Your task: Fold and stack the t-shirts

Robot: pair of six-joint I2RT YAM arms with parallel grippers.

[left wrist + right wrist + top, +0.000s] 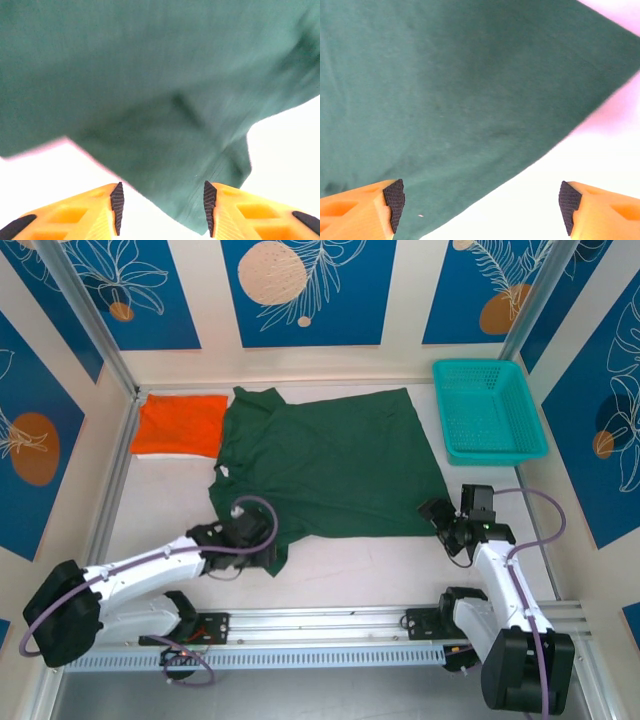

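1. Left end effector: fingers partly apart. A hanging tip of the dark green t-shirt lies in the gap, not visibly pinched. It sits at the shirt's near sleeve, toward the counter's near left.

2. Right end effector: fingers spread wide, holding nothing. It is low over the shirt's near hem corner, where cloth gives way to bare counter.

3. Dark green t-shirt: spread flat across the middle of the counter, neck toward the left edge, hem toward the right edge.

4. Orange t-shirt: folded rectangle in the far left corner, its right side meeting the green shirt's shoulder.

5. Teal mesh basket: far right corner, apart from the green shirt.
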